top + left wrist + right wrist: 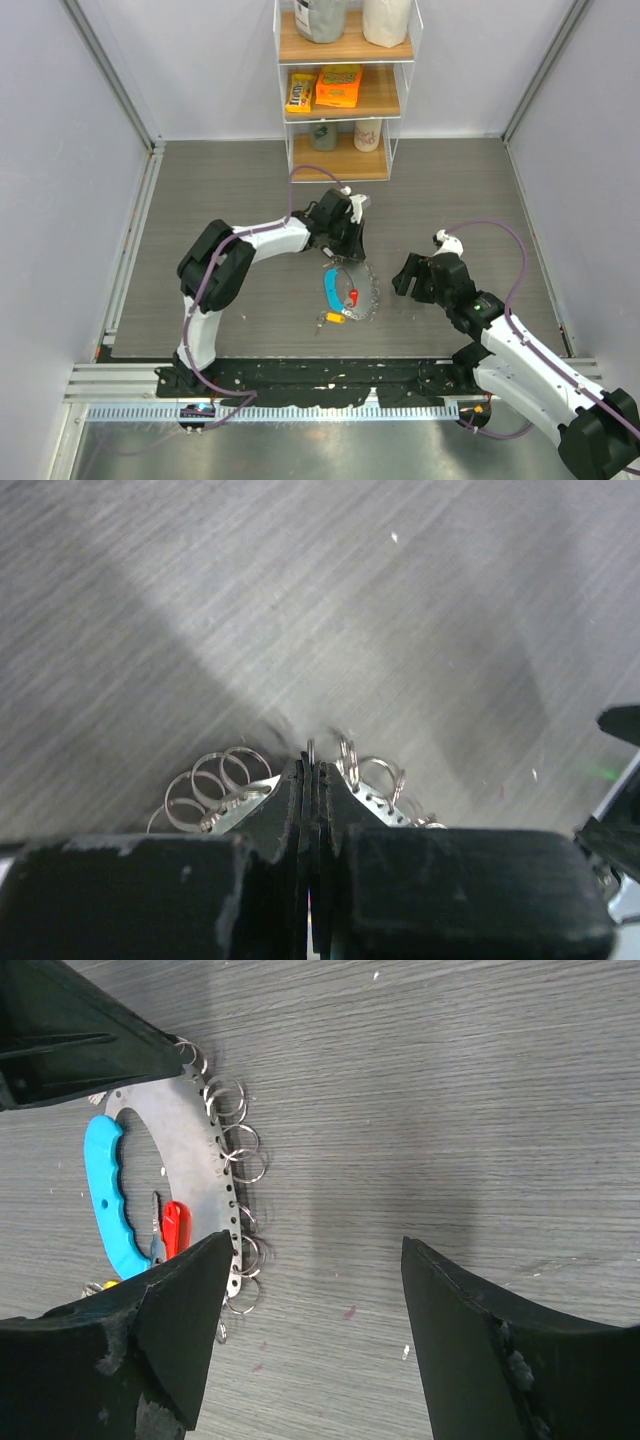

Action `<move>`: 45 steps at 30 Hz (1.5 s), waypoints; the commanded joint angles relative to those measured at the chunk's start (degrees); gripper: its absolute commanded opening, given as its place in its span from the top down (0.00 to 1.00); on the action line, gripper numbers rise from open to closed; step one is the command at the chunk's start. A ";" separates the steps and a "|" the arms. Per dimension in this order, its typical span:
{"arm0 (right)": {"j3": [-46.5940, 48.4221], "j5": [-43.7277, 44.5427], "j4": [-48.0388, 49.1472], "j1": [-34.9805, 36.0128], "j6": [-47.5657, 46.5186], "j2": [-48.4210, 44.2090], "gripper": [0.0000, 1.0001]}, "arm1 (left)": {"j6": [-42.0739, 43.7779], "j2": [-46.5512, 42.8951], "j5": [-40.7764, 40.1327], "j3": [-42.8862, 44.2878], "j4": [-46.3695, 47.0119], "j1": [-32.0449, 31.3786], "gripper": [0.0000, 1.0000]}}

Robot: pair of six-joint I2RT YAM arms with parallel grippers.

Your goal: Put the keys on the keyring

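Down at the middle of the table (pixel 230 200), the left gripper (pixel 311 785) is clamping its fingers (pixel 285 820) tight together on the upper end of the keyring (pixel 185 1125). In the left wrist view, the flat silvery band is poking out on either side of the black pads. Small split rings (pixel 243 1148) are lining the band's outer edge, and the whole loop is lying flat on the grey wood-grain surface.

Inside the loop, the blue crescent tag (pixel 103 1195) is curving along the side away from the rings. The red key (pixel 176 1228) is sitting just beside it, between tag and band. The yellow key (pixel 335 317) is lying at the loop's near end, towards the arm bases. Whether either key is actually threaded on, I cannot tell.

Over on the right, the right gripper (pixel 312 1250) is hovering with its jaws spread wide and nothing between them. It is sitting near the ring's right edge but apart from it, and in its own wrist view the left arm's black fingertip is showing at the top corner, over the band's end.
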 commanded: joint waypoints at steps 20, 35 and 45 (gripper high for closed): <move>9.86 -22.26 0.07 -0.04 -12.72 -14.35 0.33 | -1.53 -31.81 20.32 -23.84 24.98 -1.73 1.00; 29.18 -38.35 -7.22 9.17 -23.18 -6.10 0.37 | 1.64 -51.67 22.97 -28.77 19.99 -5.16 1.00; 43.52 -36.77 -17.78 21.05 -33.29 1.90 0.37 | 3.74 -63.01 23.23 -28.16 10.32 -7.27 1.00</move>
